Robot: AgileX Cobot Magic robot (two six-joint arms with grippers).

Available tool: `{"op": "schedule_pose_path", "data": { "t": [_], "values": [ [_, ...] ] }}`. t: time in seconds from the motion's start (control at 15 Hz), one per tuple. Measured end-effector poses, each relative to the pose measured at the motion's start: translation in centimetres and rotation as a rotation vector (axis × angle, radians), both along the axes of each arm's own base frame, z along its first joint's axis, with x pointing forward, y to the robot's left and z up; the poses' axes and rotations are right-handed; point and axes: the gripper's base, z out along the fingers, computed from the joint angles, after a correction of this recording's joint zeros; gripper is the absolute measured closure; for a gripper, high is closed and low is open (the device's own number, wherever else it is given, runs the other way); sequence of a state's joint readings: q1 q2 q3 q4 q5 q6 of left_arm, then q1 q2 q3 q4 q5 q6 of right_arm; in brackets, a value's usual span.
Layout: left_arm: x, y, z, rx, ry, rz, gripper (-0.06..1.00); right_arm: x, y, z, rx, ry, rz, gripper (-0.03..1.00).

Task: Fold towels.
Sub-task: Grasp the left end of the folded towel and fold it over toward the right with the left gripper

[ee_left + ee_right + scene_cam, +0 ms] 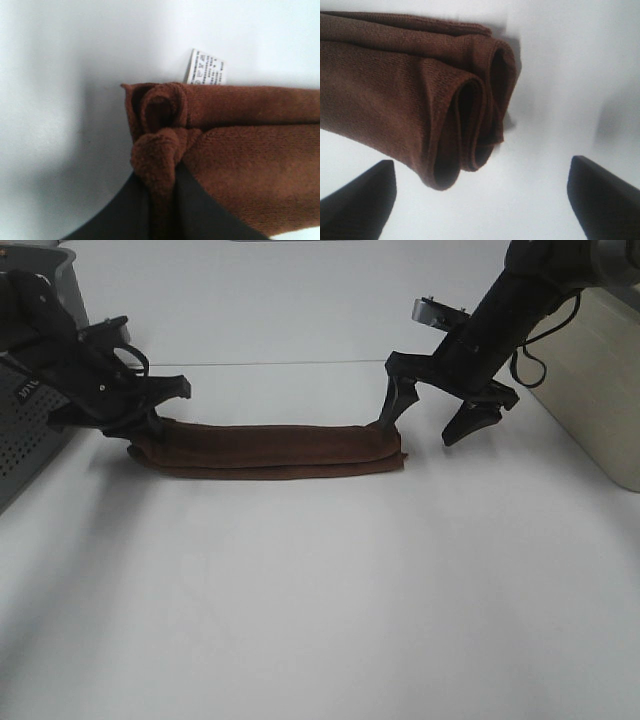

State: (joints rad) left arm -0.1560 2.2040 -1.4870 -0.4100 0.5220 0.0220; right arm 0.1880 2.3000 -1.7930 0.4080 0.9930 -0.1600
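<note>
White table [320,620], filling the high view. Carries the towel [270,448], folded into a long, narrow, layered strip and lying flat across the middle, one end to the left, the other to the right. Flanked by a grey box [25,440] at the left edge and a pale box [600,390] at the right edge, both apart from the towel.

At the towel's left end: left gripper [158,425], down low, closed tight on a bunched corner of the cloth (from the wrist, pinched into a thin ridge between two dark fingers [205,215]).

At the right end: right gripper [420,432], spread wide, holding nothing. One finger down right at the towel's end, contact impossible to tell. The other out over the table beyond it. From the right wrist, rolled layers of that end lying between the fingers, nearer one.

Small white tag [206,67], print too blurred to read, sticking out from the towel's edge near the pinched corner.
</note>
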Motion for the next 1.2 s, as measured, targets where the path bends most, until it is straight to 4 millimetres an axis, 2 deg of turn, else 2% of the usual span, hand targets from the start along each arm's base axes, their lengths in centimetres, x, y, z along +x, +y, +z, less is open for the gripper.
{"op": "schedule_pose_path", "data": {
  "t": [0.2, 0.4, 0.53, 0.6, 0.73, 0.87, 1.0, 1.07, 1.13, 1.2],
  "values": [
    [0.5, 0.2, 5.7, 0.029, -0.095, -0.042, 0.88, -0.2, -0.1, 0.8, -0.003, -0.004, 0.006, 0.1],
    [1.3, -0.2, 10.5, 0.035, -0.081, -0.066, 0.88, -0.4, -0.1, 3.6, 0.009, -0.065, 0.005, 0.1],
    [1.5, -2.3, 13.0, 0.02, -0.118, -0.094, 0.88, -0.7, -0.1, 5.4, 0.019, -0.099, -0.002, 0.1],
    [1.4, -3.8, 13.6, 0.007, -0.129, -0.114, 0.88, -0.8, -0.1, 6.1, 0.023, -0.11, -0.013, 0.1],
    [1.4, -7.2, 12.8, -0.025, -0.101, -0.147, 0.87, -1.1, -0.2, 7.6, 0.03, -0.14, -0.014, 0.1],
    [1.7, -10.4, 10.5, -0.059, -0.047, -0.149, 0.83, -1.4, -0.2, 8.7, 0.034, -0.151, -0.018, 0.1],
    [1.9, -13.0, 7.8, -0.09, 0.009, -0.142, 0.74, -1.7, -0.3, 9.3, 0.034, -0.141, -0.019, 0.1],
    [1.9, -13.5, 7.3, -0.1, 0.018, -0.133, 0.69, -1.8, -0.3, 9.4, 0.034, -0.136, -0.02, 0.1],
    [1.9, -15.5, 6.1, -0.163, 0.021, -0.083, 0.46, -2.1, -0.3, 9.5, 0.033, -0.113, -0.01, 0.1],
    [1.7, -16.5, 6.0, -0.192, 0.005, -0.078, 0.37, -2.2, -0.3, 9.7, 0.033, -0.108, -0.007, 0.1]
  ]
}}
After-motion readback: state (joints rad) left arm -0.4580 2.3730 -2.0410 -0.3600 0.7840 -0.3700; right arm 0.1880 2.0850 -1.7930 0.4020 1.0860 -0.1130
